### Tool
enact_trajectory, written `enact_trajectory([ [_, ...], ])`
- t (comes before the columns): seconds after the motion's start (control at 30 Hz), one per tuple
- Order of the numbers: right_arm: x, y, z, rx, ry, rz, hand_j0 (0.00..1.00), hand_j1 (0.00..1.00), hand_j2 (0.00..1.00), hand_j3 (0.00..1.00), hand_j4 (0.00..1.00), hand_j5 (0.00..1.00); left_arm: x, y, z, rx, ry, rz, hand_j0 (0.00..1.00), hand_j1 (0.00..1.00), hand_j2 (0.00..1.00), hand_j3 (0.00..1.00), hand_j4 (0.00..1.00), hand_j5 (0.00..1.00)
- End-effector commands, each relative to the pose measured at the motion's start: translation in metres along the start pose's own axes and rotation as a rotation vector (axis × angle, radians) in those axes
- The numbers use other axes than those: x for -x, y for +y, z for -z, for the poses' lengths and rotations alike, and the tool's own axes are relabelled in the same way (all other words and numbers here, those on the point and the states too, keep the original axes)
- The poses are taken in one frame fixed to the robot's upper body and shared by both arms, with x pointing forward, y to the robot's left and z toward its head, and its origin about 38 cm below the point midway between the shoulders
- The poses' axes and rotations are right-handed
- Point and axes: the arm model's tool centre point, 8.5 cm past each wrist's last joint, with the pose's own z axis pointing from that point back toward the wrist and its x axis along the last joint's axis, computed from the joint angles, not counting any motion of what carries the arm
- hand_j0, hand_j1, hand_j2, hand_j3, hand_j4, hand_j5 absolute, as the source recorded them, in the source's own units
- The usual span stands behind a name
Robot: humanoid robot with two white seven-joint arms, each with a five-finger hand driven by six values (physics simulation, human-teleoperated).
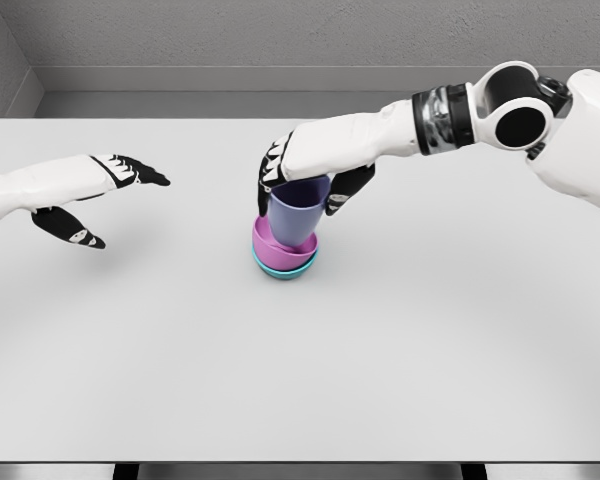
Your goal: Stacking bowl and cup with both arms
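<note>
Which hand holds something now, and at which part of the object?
The right hand grips the purple cup at its rim, fingers around it. The left hand holds nothing.

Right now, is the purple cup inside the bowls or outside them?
Inside: the cup, gripped by the right hand, sits in the pink bowl.

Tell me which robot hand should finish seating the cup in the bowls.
Right. The right robot hand already grips the purple cup above the pink bowl and teal bowl. The left robot hand hangs open, well off to the side.
</note>
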Motion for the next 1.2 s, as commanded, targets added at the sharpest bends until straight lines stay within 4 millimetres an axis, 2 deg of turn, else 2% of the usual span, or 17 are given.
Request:
enact_trajectory([
  [0.0,0.003,0.001,0.001,0.002,0.005,0.013,0.66,0.66,0.66,0.66,0.66,0.66,0.000,0.001,0.000,-0.004,0.000,-0.006,1.00,1.00,1.00,1.00,1.00,1.00],
  [0.17,0.004,0.001,0.001,0.002,0.006,0.015,0.70,0.70,0.70,0.70,0.70,0.70,0.000,0.001,0.000,-0.004,0.000,-0.006,1.00,1.00,1.00,1.00,1.00,1.00],
  [0.27,0.004,0.001,0.001,0.003,0.007,0.017,0.83,0.83,0.83,0.83,0.83,0.83,0.000,0.001,0.000,-0.004,0.000,-0.006,1.00,1.00,1.00,1.00,1.00,1.00],
  [0.3,0.005,0.001,0.001,0.004,0.009,0.019,1.00,1.00,1.00,1.00,1.00,1.00,0.000,0.001,0.000,-0.004,0.000,-0.006,1.00,1.00,1.00,1.00,1.00,1.00],
  [0.5,0.007,0.002,-0.001,0.005,0.017,0.025,1.00,1.00,1.00,1.00,1.00,1.00,0.000,0.001,0.000,-0.004,0.000,-0.006,1.00,1.00,1.00,1.00,1.00,1.00],
  [0.63,0.010,-0.001,-0.011,0.023,0.035,0.026,1.00,1.00,1.00,1.00,1.00,1.00,0.000,0.000,-0.001,-0.003,0.001,-0.006,1.00,1.00,1.00,1.00,1.00,1.00],
  [0.67,0.016,-0.004,-0.024,0.046,0.063,0.033,1.00,1.00,1.00,1.00,1.00,1.00,0.000,0.000,-0.001,-0.003,0.001,-0.006,1.00,1.00,1.00,1.00,1.00,1.00],
  [0.73,0.027,-0.006,-0.062,0.097,0.134,0.050,1.00,1.00,1.00,1.00,1.00,1.00,0.000,0.000,0.000,-0.003,0.000,-0.007,1.00,1.00,1.00,1.00,1.00,1.00],
  [0.77,0.031,0.002,-0.081,0.140,0.151,0.103,1.00,1.00,1.00,1.00,1.00,1.00,0.000,0.000,0.000,-0.003,0.000,-0.007,1.00,1.00,1.00,1.00,1.00,1.00],
  [0.87,0.060,0.045,-0.155,0.263,0.300,0.288,1.00,1.00,1.00,1.00,1.00,1.00,0.002,0.002,-0.006,-0.007,0.008,-0.008,1.00,1.00,1.00,1.00,1.00,1.00],
  [0.9,0.064,0.053,-0.170,0.273,0.333,0.318,1.00,1.00,1.00,1.00,1.00,1.00,0.002,0.001,-0.007,-0.006,0.009,-0.010,1.00,1.00,1.00,1.00,1.00,1.00],
  [0.97,0.070,0.069,-0.192,0.279,0.391,0.355,1.00,1.00,1.00,1.00,1.00,1.00,0.002,0.000,-0.006,-0.003,0.009,-0.012,1.00,1.00,1.00,1.00,1.00,1.00],
  [1.03,0.069,0.083,-0.203,0.281,0.416,0.380,1.00,1.00,1.00,1.00,1.00,1.00,0.003,0.002,-0.007,-0.009,0.011,-0.013,1.00,1.00,1.00,1.00,1.00,1.00],
  [1.1,0.069,0.093,-0.203,0.271,0.421,0.397,1.00,1.00,1.00,1.00,1.00,1.00,0.003,0.001,-0.005,-0.015,0.006,-0.020,1.00,1.00,1.00,1.00,1.00,1.00],
  [1.17,0.068,0.093,-0.203,0.271,0.421,0.398,1.00,1.00,1.00,1.00,1.00,1.00,0.001,0.002,-0.003,-0.019,-0.002,-0.020,1.00,1.00,1.00,1.00,1.00,1.00],
])
